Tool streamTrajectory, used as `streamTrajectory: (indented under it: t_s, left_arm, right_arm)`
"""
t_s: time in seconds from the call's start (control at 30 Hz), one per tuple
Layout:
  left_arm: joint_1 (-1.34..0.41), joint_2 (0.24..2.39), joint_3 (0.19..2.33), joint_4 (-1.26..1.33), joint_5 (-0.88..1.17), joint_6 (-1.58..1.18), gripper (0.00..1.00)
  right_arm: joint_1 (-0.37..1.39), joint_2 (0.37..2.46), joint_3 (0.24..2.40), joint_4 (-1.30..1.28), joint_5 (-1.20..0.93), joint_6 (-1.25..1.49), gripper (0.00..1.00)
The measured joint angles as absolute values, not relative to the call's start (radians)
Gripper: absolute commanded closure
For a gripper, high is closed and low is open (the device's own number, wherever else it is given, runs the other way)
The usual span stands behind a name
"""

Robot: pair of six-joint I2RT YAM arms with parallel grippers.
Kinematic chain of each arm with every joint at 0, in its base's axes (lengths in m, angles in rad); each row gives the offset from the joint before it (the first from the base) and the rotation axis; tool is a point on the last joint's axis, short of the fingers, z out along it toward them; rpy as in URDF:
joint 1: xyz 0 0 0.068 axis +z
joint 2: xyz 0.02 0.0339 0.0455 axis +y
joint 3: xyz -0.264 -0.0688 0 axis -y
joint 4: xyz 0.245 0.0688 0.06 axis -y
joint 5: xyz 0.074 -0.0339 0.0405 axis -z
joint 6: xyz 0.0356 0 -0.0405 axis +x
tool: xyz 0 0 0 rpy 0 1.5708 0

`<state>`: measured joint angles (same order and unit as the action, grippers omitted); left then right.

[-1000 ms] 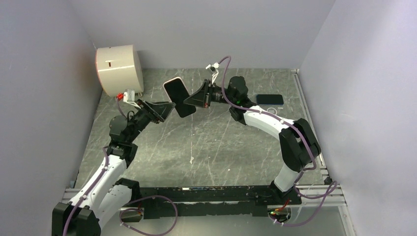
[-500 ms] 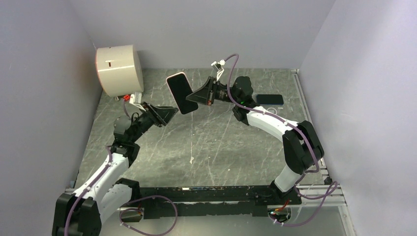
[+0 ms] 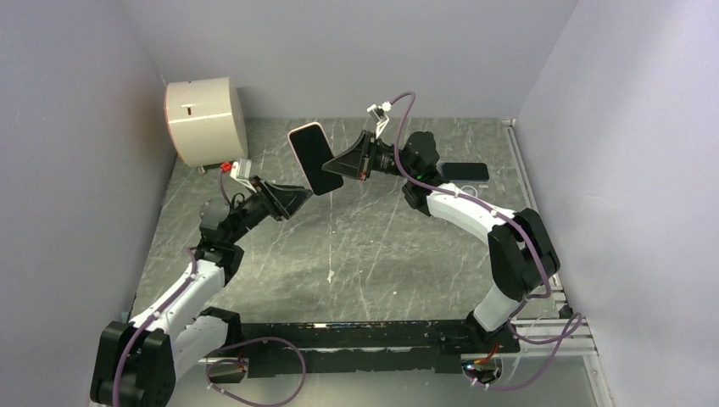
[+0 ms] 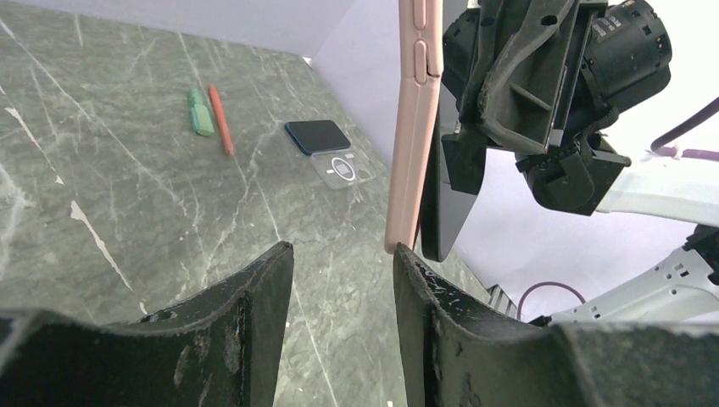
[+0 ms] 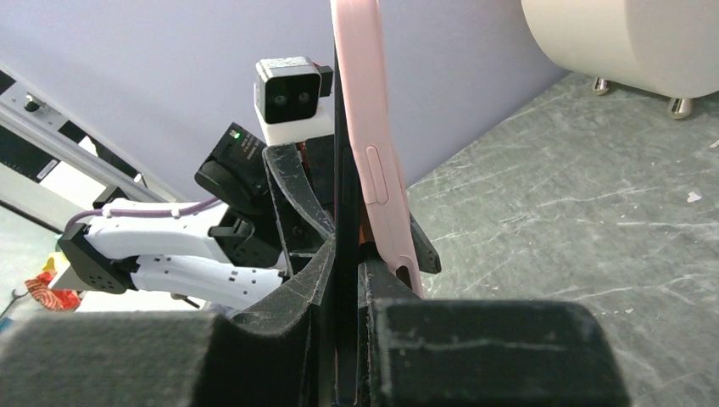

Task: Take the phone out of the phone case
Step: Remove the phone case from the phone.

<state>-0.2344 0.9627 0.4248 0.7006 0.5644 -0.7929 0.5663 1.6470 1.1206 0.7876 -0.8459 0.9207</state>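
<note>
The black phone (image 3: 315,174) stands on edge in the air, its upper part still in the pink phone case (image 3: 307,140). My right gripper (image 3: 342,165) is shut on the phone's bare lower end. The right wrist view shows the phone (image 5: 343,170) pinched between the jaws of my right gripper (image 5: 346,263), with the case (image 5: 373,153) peeled away outside the right finger. My left gripper (image 3: 298,200) is open and empty, just below the phone. In the left wrist view of that gripper (image 4: 341,250), the case's lower corner (image 4: 411,170) sits just past the right fingertip (image 4: 405,263).
A white cylindrical device (image 3: 203,119) stands at the back left. A second dark phone (image 4: 318,136) and a clear case (image 4: 343,168) lie at the back right. A green marker (image 4: 200,112) and an orange pen (image 4: 222,129) lie near them on the table (image 3: 381,254).
My right gripper has lifted the phone and case up and slightly right. My left gripper's jaws have narrowed, and it now sits just below the case's lower end.
</note>
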Motion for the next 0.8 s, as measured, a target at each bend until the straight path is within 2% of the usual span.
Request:
streamTrajectory:
  t_s: [0.8]
  left_arm:
    - [-0.274, 1.008, 0.425, 0.759, 0.609, -0.787, 0.49]
  right_arm:
    - [0.565, 1.647, 1.118, 0.809, -0.846, 0.935, 1.00]
